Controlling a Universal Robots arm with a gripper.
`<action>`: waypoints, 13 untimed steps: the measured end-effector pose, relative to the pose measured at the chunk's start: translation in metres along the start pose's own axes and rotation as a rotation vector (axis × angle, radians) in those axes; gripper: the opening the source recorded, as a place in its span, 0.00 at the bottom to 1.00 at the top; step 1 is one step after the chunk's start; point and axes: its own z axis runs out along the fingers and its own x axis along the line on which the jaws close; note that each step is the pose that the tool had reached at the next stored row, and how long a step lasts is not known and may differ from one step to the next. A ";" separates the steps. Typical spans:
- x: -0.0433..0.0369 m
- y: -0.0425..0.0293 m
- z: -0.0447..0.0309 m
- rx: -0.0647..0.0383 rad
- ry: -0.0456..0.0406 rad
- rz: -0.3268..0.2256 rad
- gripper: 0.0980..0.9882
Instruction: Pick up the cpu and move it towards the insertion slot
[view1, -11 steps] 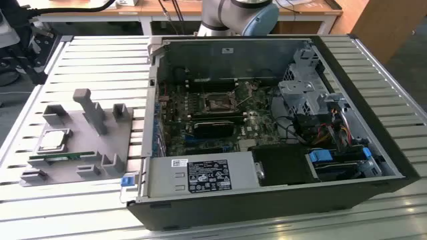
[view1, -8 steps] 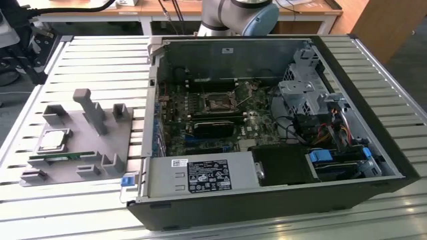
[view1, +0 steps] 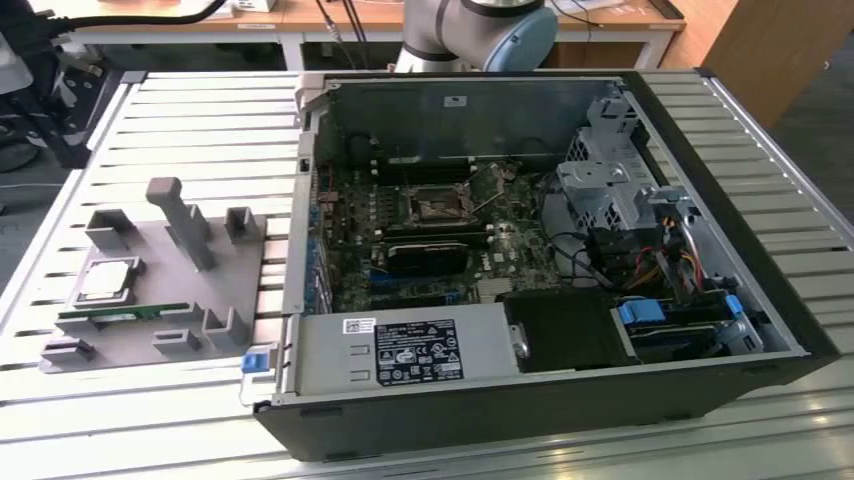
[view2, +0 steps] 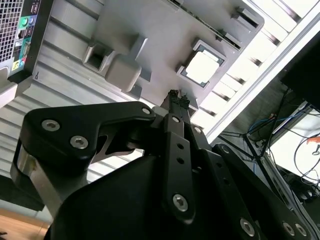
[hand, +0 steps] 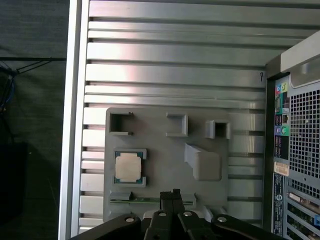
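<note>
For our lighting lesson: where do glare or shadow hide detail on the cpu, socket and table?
Second wrist view: glare whitens the cpu. First wrist view: bright bands streak the slatted table. Exterior view: the insertion slot sits in the dim interior of the computer case, its centre dark.

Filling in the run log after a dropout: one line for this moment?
phase: pre-grasp | cpu: in grey tray recess | end effector: shut, empty, off the cpu | insertion slot: empty
</note>
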 end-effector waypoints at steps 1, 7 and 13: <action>0.0009 0.0000 0.0000 0.000 0.0001 0.000 0.01; 0.0059 0.0001 0.0000 0.000 0.0002 0.000 0.01; 0.0115 0.0002 0.0001 0.000 0.0001 0.000 0.01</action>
